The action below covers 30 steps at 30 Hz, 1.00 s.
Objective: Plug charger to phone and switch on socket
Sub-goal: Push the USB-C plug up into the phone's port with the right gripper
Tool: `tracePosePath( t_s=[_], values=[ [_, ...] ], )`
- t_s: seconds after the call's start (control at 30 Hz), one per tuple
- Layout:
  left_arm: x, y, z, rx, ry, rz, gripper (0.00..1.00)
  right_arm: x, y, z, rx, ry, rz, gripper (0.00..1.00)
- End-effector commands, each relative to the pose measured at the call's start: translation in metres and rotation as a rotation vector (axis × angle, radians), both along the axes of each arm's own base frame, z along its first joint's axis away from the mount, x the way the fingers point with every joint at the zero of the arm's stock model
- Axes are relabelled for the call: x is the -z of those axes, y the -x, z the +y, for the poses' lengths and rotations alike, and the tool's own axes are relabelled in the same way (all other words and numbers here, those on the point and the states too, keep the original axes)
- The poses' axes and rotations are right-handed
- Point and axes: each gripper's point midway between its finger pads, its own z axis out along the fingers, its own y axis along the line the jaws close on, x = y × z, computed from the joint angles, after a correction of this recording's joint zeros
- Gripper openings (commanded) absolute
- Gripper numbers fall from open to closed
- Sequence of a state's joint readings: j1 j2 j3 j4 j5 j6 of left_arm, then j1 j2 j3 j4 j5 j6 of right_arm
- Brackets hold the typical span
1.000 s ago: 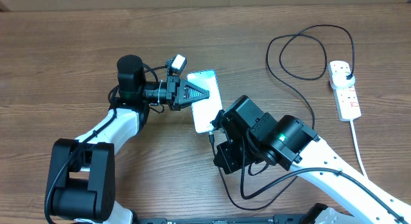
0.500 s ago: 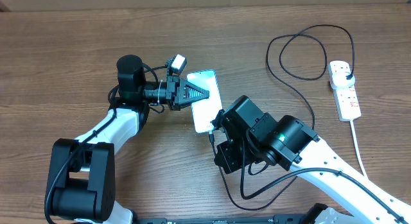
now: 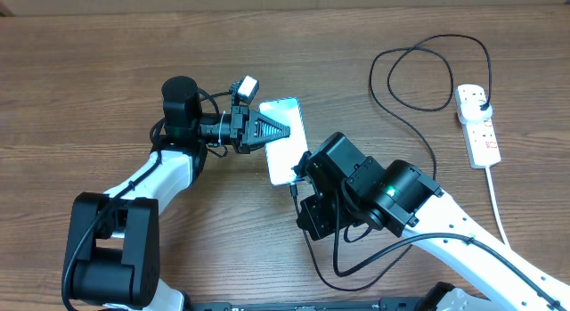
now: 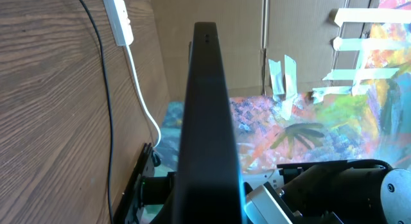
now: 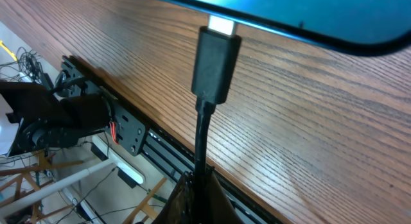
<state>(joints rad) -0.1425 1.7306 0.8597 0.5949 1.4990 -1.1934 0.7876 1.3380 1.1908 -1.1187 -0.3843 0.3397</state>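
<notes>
The wooden table [image 3: 89, 61] lay under everything, with both arms reaching toward its middle. The left gripper [image 3: 283, 131] was clamped on the left long edge of the phone [image 3: 289, 155], which was held above the table's centre with its lit screen facing up. The power strip [image 3: 479, 133] lay well apart at the right side, with the white mains plug [image 3: 482, 101] of the charger [image 5: 201, 131] seated in its top outlet. The right gripper [image 5: 194, 197] was closed on the charger's cable just behind the plug tip [image 5: 216, 63], whose metal end met the phone's bottom edge at the port.

The step in hand looked like seating that tip. To do it well, the right arm needed to push straight along the line of the plug with no sideways bend, since it gripped soft cable rather than the stiff housing, and cable could buckle. The left gripper needed to brace the phone against the push so it would not slide. The strip's switch would be left for afterwards.

How deep the metal end sat in the port could not be told, but the phone was held well above the wood. The right gripper's fingers were cut off at the frame's bottom and hidden under the arm from above. Whether the strip was switched on was too small to make out
</notes>
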Motion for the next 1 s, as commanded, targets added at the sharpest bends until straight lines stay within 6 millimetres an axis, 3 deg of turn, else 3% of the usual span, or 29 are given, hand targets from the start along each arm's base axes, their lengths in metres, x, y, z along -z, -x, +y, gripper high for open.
tracePosePath(
  t_s=[0.0, 0.33, 0.43, 0.7, 0.97],
  values=[
    [-0.008, 0.002, -0.001, 0.038, 0.016, -0.051, 0.04, -0.002, -0.006, 0.003, 0.005, -0.01, -0.032, 0.04],
    [-0.009, 0.004, -0.001, 0.048, 0.019, -0.052, 0.04, -0.003, -0.024, 0.003, 0.039, 0.006, -0.117, 0.04],
    [-0.009, 0.004, -0.001, 0.048, 0.019, -0.056, 0.04, -0.002, -0.025, 0.002, 0.043, 0.015, -0.122, 0.1],
    [-0.008, 0.001, -0.001, 0.033, 0.015, -0.064, 0.04, -0.002, -0.025, 0.002, 0.043, 0.014, -0.123, 0.4],
    [-0.007, -0.003, -0.001, 0.008, 0.008, -0.064, 0.04, -0.005, -0.029, 0.006, 0.044, -0.004, -0.14, 0.45]
  ],
)
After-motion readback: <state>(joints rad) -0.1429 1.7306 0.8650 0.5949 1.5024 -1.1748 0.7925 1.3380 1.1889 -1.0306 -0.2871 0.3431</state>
